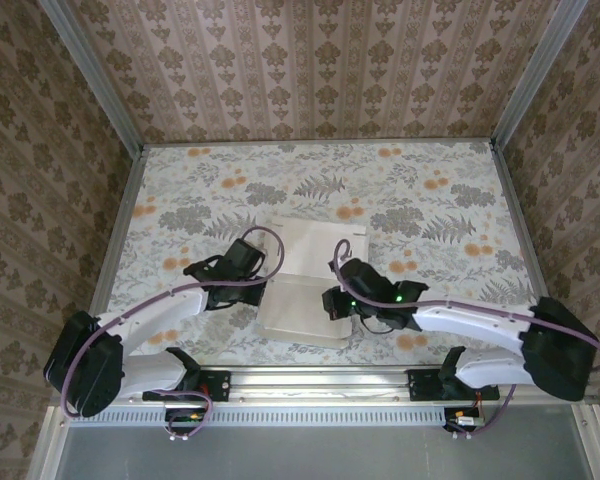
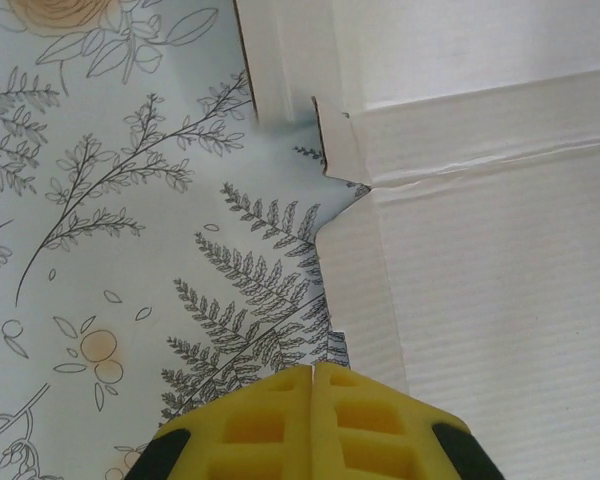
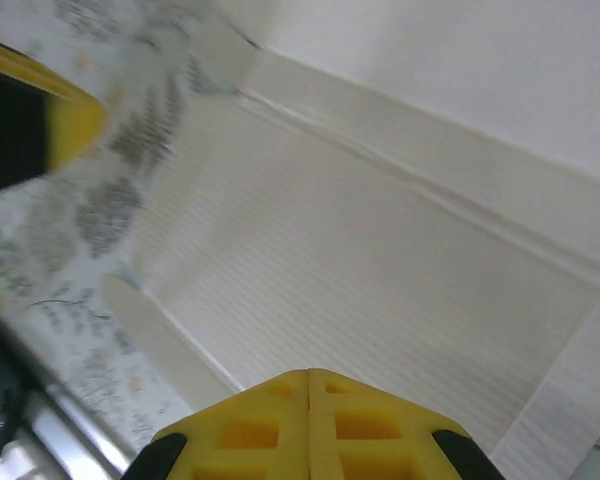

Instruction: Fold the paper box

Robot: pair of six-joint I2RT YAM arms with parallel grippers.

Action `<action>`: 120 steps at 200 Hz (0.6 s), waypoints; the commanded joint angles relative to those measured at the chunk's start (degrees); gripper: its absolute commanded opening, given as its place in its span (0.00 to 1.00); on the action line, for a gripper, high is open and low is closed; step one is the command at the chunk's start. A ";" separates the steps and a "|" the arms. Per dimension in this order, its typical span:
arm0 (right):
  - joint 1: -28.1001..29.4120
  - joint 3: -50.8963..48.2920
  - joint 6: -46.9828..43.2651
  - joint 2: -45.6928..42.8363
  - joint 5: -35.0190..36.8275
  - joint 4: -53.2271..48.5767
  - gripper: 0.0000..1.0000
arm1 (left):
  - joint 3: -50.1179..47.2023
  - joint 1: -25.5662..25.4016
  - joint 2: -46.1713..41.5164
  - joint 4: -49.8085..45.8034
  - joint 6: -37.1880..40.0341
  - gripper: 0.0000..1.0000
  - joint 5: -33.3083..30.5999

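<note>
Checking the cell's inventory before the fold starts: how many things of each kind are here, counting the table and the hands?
Off-white flat card paper box: 1
Yellow-fingered robot hands: 2 (left hand, right hand, both shut)
Floral-patterned table: 1
Total: 4

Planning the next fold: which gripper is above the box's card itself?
The right gripper: shut, above the off-white inside of the paper box. The left gripper sits at the box's edge, mostly over floral tablecloth.
</note>
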 commanded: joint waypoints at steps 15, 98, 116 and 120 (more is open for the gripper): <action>-4.22 6.94 -8.91 -5.93 -3.53 -11.44 0.13 | 0.34 -0.38 0.35 1.64 3.23 0.02 1.40; -12.72 15.19 -11.67 0.31 -10.70 -18.15 0.24 | 9.57 9.43 5.01 0.48 3.16 0.24 18.03; -12.98 15.12 -11.47 2.29 -11.82 -16.33 0.26 | 13.61 12.78 9.17 -0.79 5.25 0.36 22.56; -13.06 15.24 -11.46 2.73 -12.01 -16.24 0.27 | 14.85 13.34 10.41 -1.76 5.72 0.38 22.66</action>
